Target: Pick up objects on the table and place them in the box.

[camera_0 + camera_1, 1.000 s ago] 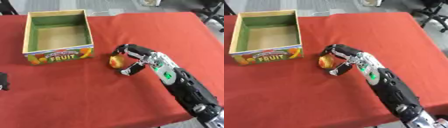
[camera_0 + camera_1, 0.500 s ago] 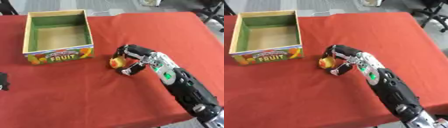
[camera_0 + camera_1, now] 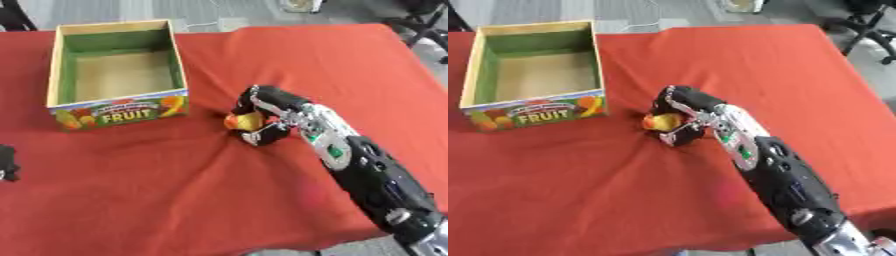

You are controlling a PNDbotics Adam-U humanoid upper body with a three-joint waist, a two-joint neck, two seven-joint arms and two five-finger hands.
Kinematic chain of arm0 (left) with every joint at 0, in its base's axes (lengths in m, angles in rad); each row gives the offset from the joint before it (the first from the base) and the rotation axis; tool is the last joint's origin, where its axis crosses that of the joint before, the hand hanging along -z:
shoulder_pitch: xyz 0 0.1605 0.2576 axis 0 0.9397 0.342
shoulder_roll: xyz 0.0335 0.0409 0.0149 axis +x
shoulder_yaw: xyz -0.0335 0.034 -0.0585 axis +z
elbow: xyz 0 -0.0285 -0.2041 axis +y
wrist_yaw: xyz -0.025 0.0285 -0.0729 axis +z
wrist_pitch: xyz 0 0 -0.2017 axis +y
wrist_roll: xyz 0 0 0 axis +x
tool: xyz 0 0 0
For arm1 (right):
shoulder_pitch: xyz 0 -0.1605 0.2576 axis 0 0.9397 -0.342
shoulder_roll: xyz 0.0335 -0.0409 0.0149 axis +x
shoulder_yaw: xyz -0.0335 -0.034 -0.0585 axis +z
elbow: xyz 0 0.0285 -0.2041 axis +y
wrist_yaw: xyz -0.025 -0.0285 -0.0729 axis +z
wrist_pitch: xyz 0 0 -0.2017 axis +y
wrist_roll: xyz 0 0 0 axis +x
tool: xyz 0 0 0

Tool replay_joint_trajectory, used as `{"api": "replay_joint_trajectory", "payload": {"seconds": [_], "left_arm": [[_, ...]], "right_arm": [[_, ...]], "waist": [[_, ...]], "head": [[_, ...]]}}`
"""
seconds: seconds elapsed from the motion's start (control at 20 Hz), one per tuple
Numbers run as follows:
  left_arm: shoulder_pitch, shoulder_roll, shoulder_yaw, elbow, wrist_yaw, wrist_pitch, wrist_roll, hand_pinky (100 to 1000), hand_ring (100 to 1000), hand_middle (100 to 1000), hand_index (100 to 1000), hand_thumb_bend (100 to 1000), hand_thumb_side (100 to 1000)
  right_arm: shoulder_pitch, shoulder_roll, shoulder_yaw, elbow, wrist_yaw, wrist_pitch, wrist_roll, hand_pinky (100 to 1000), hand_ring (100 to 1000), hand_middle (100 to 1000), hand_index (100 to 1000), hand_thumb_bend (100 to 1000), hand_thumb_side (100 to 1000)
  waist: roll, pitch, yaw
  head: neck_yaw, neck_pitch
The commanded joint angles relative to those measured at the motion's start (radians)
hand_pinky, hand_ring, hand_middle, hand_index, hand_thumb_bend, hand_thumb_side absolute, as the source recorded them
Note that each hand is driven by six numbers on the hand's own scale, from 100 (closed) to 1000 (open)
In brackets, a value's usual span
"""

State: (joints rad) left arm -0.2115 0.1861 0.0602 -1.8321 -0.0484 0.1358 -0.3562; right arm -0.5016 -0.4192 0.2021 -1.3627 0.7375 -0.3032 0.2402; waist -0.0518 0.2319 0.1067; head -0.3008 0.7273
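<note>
- Fruit (image 3: 241, 121), small and yellow with a red side, sits on the red cloth (image 3: 175, 200) just to the right of the box's front corner. My fingers hide part of it, so I cannot tell what kind of fruit it is.
- My right hand (image 3: 273, 116) is curled around the fruit, with fingers over its top and my thumb (image 3: 265, 136) under its near side. I cannot tell if the fruit is off the cloth or resting on it.
- My right arm (image 3: 376, 180) comes in from the lower right corner and lies slanted across the cloth.
- My left hand (image 3: 7, 162) is only a dark bit at the left edge. I cannot tell how its fingers are.
- The box (image 3: 116, 112) is open on top, green inside with a tan floor, and says FRUIT on the front. It is near the fruit but not touching it.
</note>
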Motion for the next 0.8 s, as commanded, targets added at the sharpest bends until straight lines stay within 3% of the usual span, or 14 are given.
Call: {"api": "replay_joint_trajectory", "payload": {"seconds": [0.05,0.8], "left_arm": [[-0.006,0.018,0.002,-0.011,-0.001,-0.003,-0.002,492,512,526,515,328,373],[-0.005,0.02,0.002,-0.01,-0.001,-0.004,-0.001,492,513,527,515,328,372]], "right_arm": [[-0.015,-0.03,-0.018,-0.02,-0.019,0.01,-0.033,205,372,293,434,100,100],[-0.07,-0.082,-0.057,-0.169,-0.236,0.081,-0.015,201,373,283,431,100,100]], "waist": [[0.003,-0.017,-0.002],[0.003,-0.022,-0.007]], "head": [[0.002,-0.003],[0.005,-0.005]]}}
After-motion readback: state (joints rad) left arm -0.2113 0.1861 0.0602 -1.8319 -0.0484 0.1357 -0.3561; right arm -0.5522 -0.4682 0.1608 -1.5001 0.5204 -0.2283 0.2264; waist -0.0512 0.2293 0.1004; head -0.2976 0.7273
